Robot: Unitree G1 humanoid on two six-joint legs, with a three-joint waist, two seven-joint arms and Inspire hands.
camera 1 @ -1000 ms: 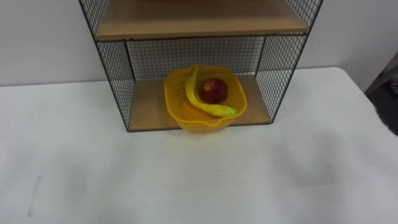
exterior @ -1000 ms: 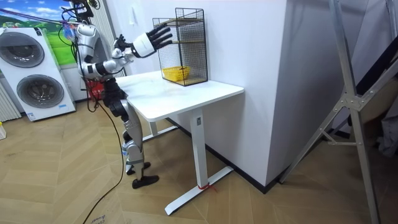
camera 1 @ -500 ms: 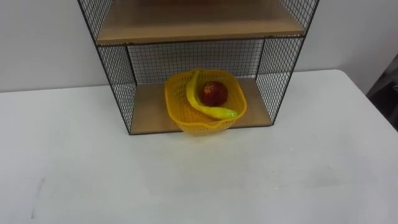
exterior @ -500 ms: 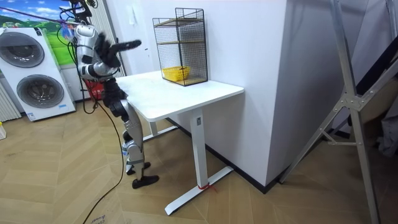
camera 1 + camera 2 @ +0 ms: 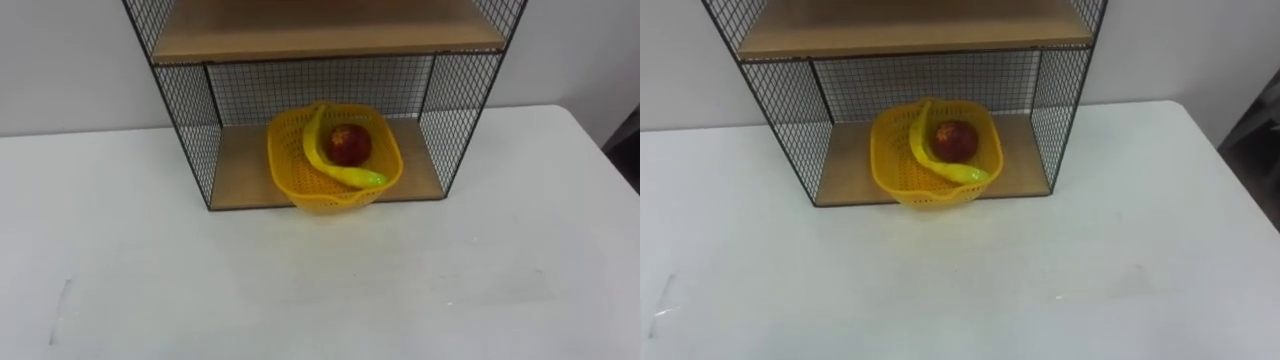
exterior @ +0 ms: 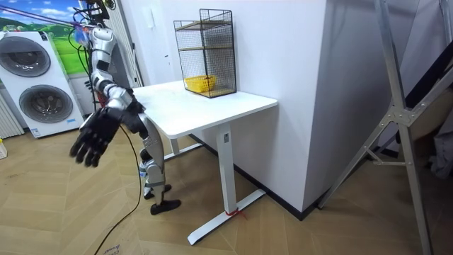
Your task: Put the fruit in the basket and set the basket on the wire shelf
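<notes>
Tabletop wire shelf (image 5: 190, 110): basket (image 5: 300, 188), banana (image 5: 314, 150) tip front-right beside apple (image 5: 349, 145); right hand (image 6: 93, 136) low, fingers (image 6: 76, 147) splayed.

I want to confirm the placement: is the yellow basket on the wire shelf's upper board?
No, the basket sits on the bottom board of the wire shelf, holding the banana and apple.

- One yellow basket (image 5: 288, 172), and that's it for baskets.
- Fruit tally stands at two: one banana (image 5: 326, 162) and one red apple (image 5: 349, 145).
- One wire shelf (image 5: 190, 118), and I count three wooden boards (image 5: 240, 172) in it, one top, one middle and one bottom.
- One white table (image 5: 300, 290).
- Off in the room view there are two round doors, so probably two washing machines (image 6: 39, 85) stacked, though from here it could be a single unit.
</notes>
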